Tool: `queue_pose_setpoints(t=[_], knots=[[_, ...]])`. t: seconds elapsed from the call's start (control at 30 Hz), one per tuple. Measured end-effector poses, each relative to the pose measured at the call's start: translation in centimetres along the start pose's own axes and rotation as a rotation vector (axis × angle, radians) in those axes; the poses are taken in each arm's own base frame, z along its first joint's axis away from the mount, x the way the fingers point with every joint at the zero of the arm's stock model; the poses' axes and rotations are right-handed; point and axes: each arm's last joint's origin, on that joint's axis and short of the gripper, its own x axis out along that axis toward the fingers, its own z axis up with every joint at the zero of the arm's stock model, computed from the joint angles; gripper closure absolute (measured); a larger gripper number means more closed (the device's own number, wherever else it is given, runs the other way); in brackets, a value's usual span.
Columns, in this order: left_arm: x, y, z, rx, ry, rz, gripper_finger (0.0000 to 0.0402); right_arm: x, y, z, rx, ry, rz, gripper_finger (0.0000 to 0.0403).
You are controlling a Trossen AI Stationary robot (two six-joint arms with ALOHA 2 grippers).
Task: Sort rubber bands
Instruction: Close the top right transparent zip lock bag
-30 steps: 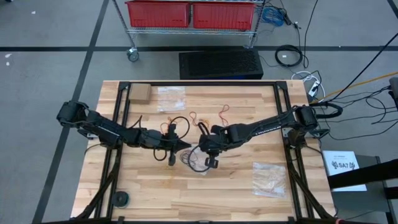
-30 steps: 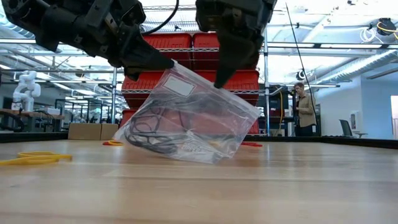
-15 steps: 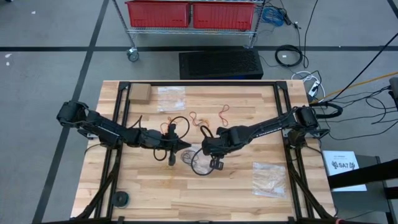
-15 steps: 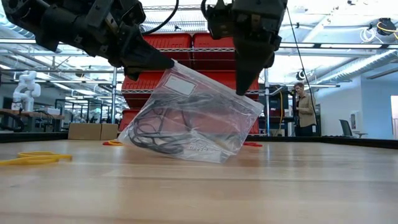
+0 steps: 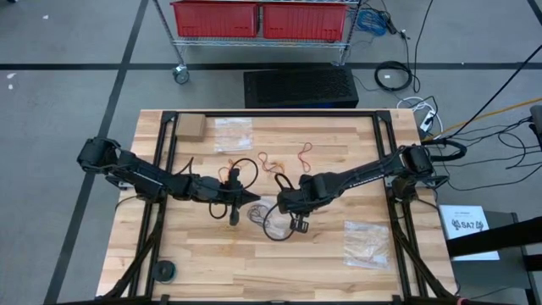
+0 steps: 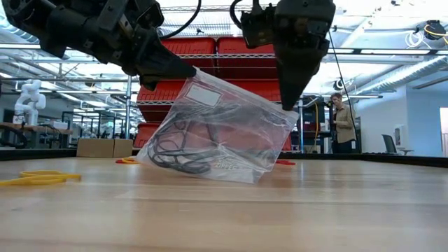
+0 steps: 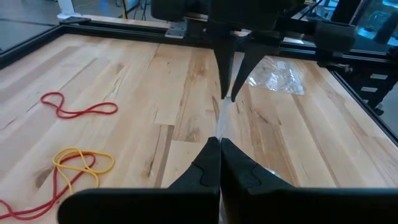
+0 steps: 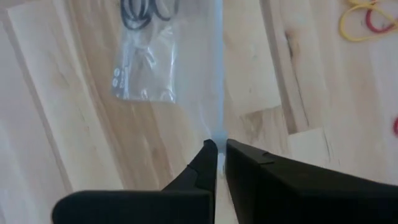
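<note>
Fingers (image 6: 171, 68) above black rubber bands (image 6: 175, 150)

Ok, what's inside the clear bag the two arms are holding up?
Dark rubber bands show through the clear bag, bunched at its lower end near the table. Creases and glare hide whether other colours are inside.

Both arms are matte black, built from slim tubular links joined by bulkier rounded joint housings, with thin black cables looping beside the wrists. The left pincer (image 5: 244, 199) and the right pincer (image 6: 288, 105) each end in two dark, smooth, wedge-shaped fingers tapering to narrow tips.
</note>
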Motion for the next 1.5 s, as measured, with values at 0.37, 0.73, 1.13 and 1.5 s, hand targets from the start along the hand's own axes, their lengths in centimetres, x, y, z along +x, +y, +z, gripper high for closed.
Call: queue_pose_setpoints(t=[0.37, 0.73, 1.13, 1.5], knots=[[0.0, 0.0, 0.0, 0.0, 0.0, 0.003, 0.0402, 0.0, 0.0, -0.5, 0.016, 0.039, -0.014, 0.0393], [0.0, 0.0, 0.0, 0.0, 0.0, 0.003, 0.0402, 0.0, 0.0, -0.5, 0.036, 0.042, -0.02, 0.0379], [0.0, 0.0, -0.2, 0.004, 0.024, 0.006, 0.0402, -1.8, -1.1, -1.3, -0.093, -0.039, -0.137, 0.0326], [0.0, 0.0, -0.3, 0.005, 0.029, -0.005, 0.0402, 1.2, -3.3, 0.4, -0.056, -0.414, 0.053, 0.0337]])
